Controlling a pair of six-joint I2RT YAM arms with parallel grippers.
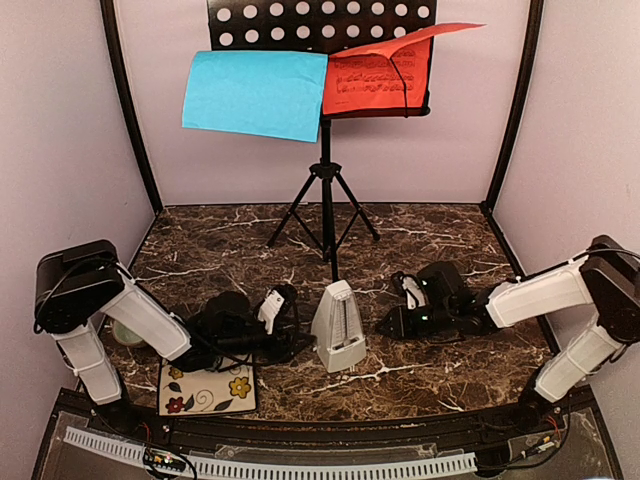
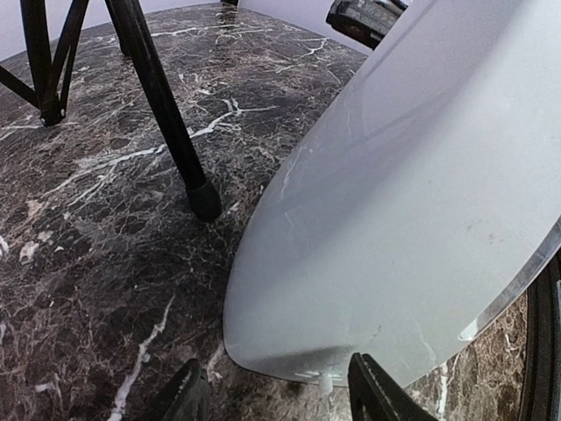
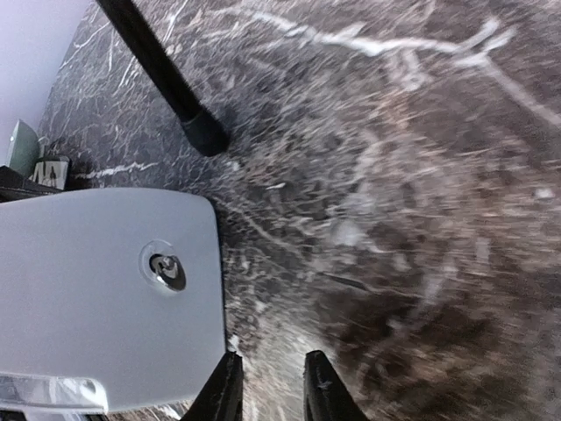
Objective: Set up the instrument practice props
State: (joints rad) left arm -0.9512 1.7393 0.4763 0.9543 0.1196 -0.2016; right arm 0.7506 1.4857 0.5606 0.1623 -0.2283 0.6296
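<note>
The black tripod music stand (image 1: 326,190) stands at the back centre. A blue sheet (image 1: 255,93) and a red sheet (image 1: 380,78) rest on its perforated desk; the red sheet's top curls forward. The white pyramid metronome (image 1: 338,326) stands upright at the table's middle front. My left gripper (image 1: 283,312) is just left of it, open, with the metronome's lower edge (image 2: 386,228) right ahead of the fingertips (image 2: 372,396). My right gripper (image 1: 392,322) is just right of it, open by a narrow gap and empty, with the metronome (image 3: 96,289) beside its left finger (image 3: 225,388).
The flower-patterned tile (image 1: 208,388) lies at the front left under the left arm. The pale green bowl (image 1: 126,334) is mostly hidden behind that arm. A tripod leg (image 2: 166,114) ends on the marble near the metronome and also shows in the right wrist view (image 3: 166,79).
</note>
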